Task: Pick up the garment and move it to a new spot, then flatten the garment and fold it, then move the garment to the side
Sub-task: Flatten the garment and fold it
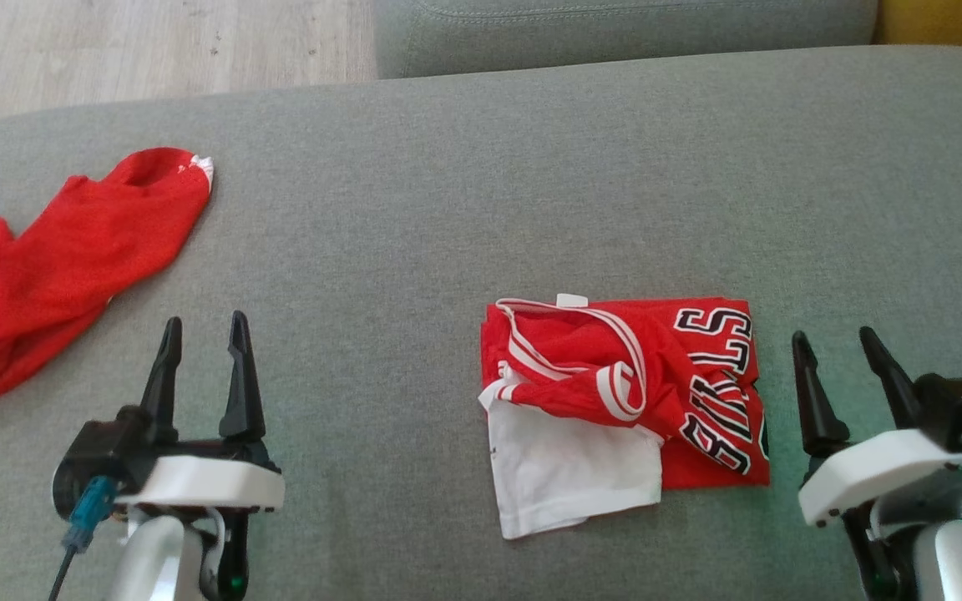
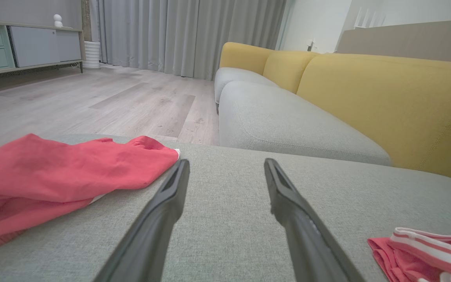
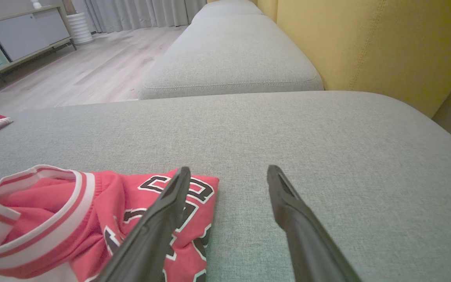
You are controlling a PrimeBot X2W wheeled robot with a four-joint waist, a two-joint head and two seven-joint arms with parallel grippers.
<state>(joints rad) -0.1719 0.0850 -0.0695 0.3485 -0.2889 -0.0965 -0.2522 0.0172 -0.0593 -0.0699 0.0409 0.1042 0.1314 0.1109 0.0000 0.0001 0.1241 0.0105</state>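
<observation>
Head view: red jersey (image 1: 656, 376) lies folded, maybe loosely, lower middle; left claw (image 1: 205, 319) and right claw (image 1: 832, 334) spread wide, holding nothing.

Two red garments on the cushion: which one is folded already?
The lettered jersey beside the right gripper, a squared stack with white fabric showing. The plain red garment at the left lies crumpled.
</observation>
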